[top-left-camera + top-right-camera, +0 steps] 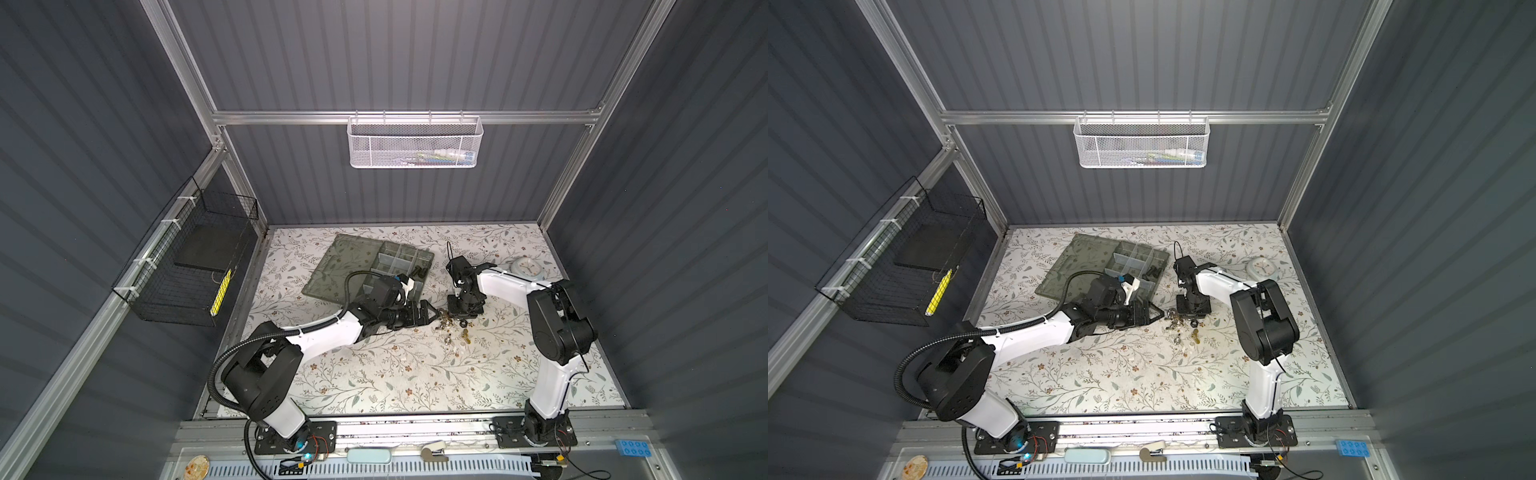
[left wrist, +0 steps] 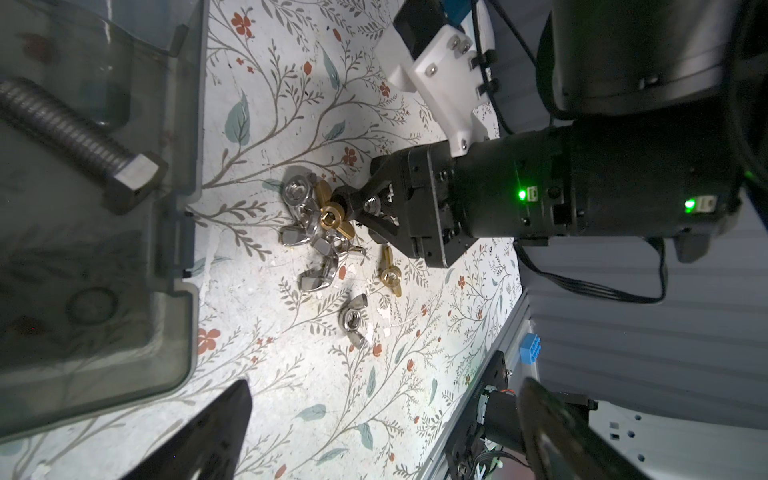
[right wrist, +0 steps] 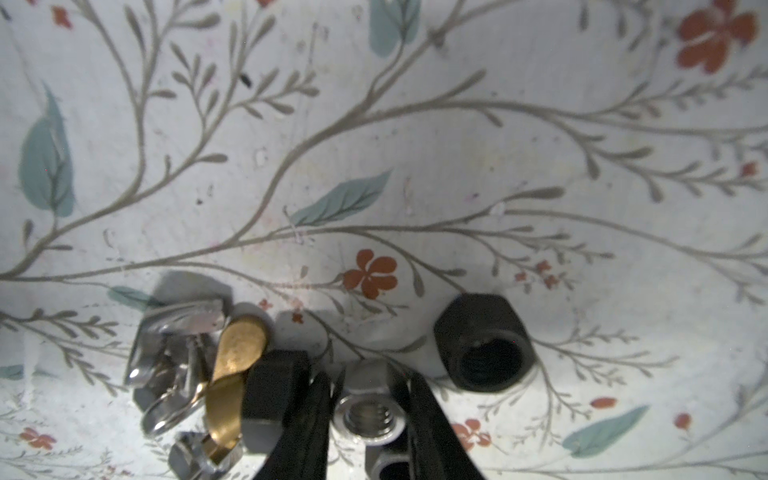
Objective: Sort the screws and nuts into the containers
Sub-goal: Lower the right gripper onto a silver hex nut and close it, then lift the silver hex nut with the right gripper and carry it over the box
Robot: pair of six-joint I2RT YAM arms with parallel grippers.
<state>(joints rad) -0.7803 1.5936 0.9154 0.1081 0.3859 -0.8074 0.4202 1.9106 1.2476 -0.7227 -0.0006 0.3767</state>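
Two grippers meet at one small pile in both top views: my right gripper [image 1: 460, 320] points straight down onto the loose nuts [image 1: 451, 328] on the flowered table [image 1: 374, 374]. My left gripper [image 1: 434, 318] hangs above the table just beside them. The organiser box [image 1: 399, 259] sits behind with its lid [image 1: 345, 266] folded flat. A few black pieces [image 1: 419, 272], screws I take it, lie in one near compartment, and the other cells are too small to read. From the left wrist, my left jaws stand wide and hold nothing. The pile shows as silver wing nuts with a brass wing nut [image 2: 332, 216] just beside my right fingertips. Through the box wall [image 2: 187, 124] a big silver bolt [image 2: 83, 137] lies in one compartment, with a dark ring [image 2: 89, 305] in the next. From the right wrist, my right jaws are narrow, one pad either side of a silver nut [image 3: 368, 415] on the table, so close that I cannot tell whether they bite yet. A black nut [image 3: 276, 390] touches the outside of one finger [image 3: 307, 415], and another black hex nut [image 3: 484, 345] sits apart. To do this well I should pinch across the flats, lift straight up without dragging the neighbours, and drop it into a nut cell, not in with the bolt.
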